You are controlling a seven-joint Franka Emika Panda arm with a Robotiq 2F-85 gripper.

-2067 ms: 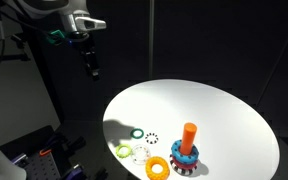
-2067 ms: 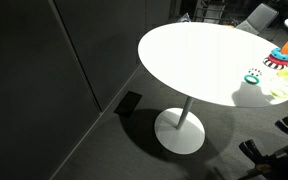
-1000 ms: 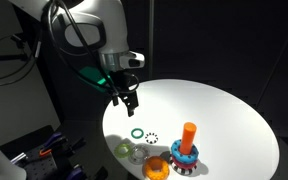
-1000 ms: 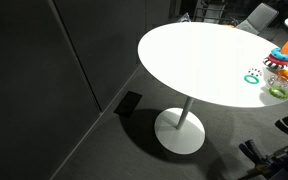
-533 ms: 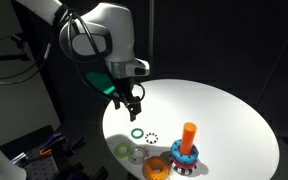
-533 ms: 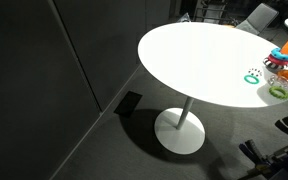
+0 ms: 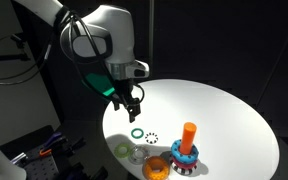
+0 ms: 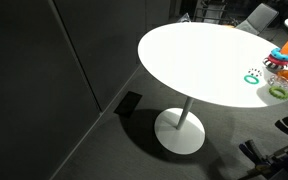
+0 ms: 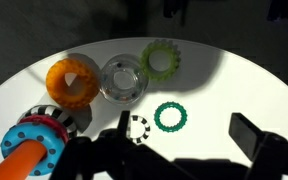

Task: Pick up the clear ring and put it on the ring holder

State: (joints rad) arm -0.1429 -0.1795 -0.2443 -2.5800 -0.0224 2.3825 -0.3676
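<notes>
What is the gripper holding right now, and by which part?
Nothing. The gripper hangs open and empty above the table; the clear ring lies there beside the orange ring.

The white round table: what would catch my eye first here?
A bright white round table glows in a dark room, with the robot's gripper hanging above one edge. Close by lie a green ring, a thick orange ring and the faint clear ring, beside the upright orange ring holder.

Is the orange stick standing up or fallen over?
Standing up: the ring holder rises straight from its round base on the white table.
</notes>
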